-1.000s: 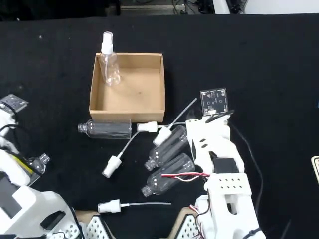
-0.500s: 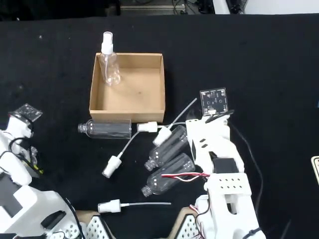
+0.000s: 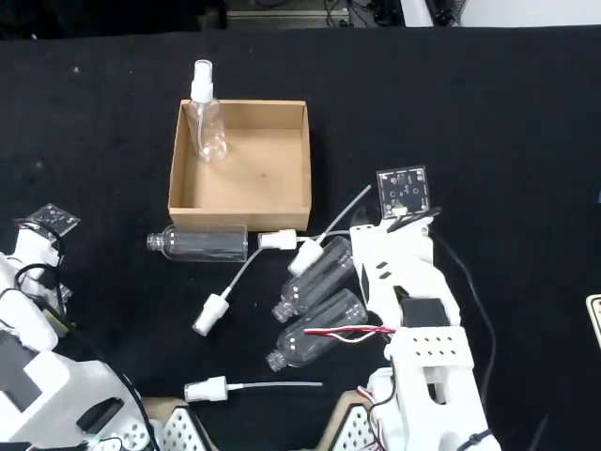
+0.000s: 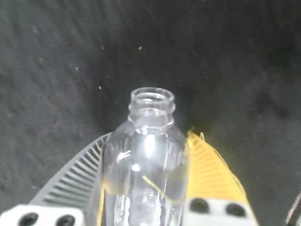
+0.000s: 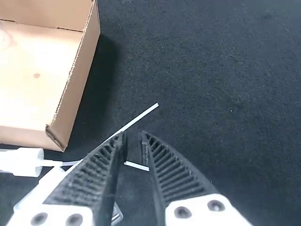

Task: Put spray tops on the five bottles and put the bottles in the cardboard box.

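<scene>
My left gripper [image 4: 148, 143] is shut on a clear, uncapped bottle [image 4: 149, 160] and holds it over the black table; the left arm [image 3: 33, 272] sits at the table's near left corner. My right gripper [image 5: 133, 138] has its fingers almost together with nothing between them, above thin white tubes [image 5: 136, 120] beside the cardboard box [image 5: 75, 89]. In the box [image 3: 282, 164] leans one bottle with a spray top [image 3: 205, 117]. One uncapped bottle [image 3: 199, 242] lies in front of the box. Two more [image 3: 315, 277] [image 3: 317, 329] lie next to the right arm [image 3: 404, 282]. Loose spray tops [image 3: 278, 240] [image 3: 211, 315] [image 3: 207, 388] lie among them.
A fourth spray top [image 3: 305, 256] rests against the upper of the two bottles by the right arm. Long white tubes trail from the tops across the middle. Bare black table stretches to the right and behind the box.
The left arm has turned and its wrist has shifted slightly right and toward the near edge, so the held bottle is now hidden beneath it from above. The right arm has stayed still.
</scene>
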You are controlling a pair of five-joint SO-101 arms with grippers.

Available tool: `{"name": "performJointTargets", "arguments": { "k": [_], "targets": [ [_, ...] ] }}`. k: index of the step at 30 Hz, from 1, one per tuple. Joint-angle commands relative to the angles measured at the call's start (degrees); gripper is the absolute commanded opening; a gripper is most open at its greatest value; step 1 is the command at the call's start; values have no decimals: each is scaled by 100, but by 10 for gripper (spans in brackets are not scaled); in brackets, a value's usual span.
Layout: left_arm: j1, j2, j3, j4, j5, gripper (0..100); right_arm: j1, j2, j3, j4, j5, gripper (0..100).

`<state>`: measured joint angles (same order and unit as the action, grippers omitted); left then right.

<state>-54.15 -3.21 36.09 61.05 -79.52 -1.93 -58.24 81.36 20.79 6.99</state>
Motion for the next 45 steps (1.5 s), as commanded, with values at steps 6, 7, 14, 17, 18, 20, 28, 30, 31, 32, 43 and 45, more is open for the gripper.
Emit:
{"name": "performJointTargets", "arguments": {
  "k": [6,7,14,17,18,20,28,30,31,32,43,45],
  "targets": [
    [4,-18,-1068,624,888,259,-141,-4,-40,-158,53,22],
    [4,-18,-1042,466,985,270,-141,-4,-40,-158,53,22],
    [-136,-35,-857,62,1029,279,-141,-4,-40,-158,53,22],
    [-215,-53,-875,62,1020,279,-141,-4,-40,-158,53,22],
    [-233,-26,-875,62,958,279,-141,-4,-40,-158,53,22],
    [-303,-18,-822,70,818,279,-141,-4,-40,-158,53,22],
    [-426,-9,-708,44,835,277,-141,-4,-40,-158,53,22],
    [-418,-9,-699,62,835,275,-141,-4,-40,-158,53,22],
    [-418,-9,-699,62,835,275,-141,-4,-40,-158,53,22],
    [-418,-9,-699,62,835,275,-141,-4,-40,-158,53,22],
    [-418,-9,-435,18,791,274,-141,-4,-31,-158,53,22],
    [-418,-9,-426,53,791,274,-132,-4,-31,-158,53,22]
  ]
}}
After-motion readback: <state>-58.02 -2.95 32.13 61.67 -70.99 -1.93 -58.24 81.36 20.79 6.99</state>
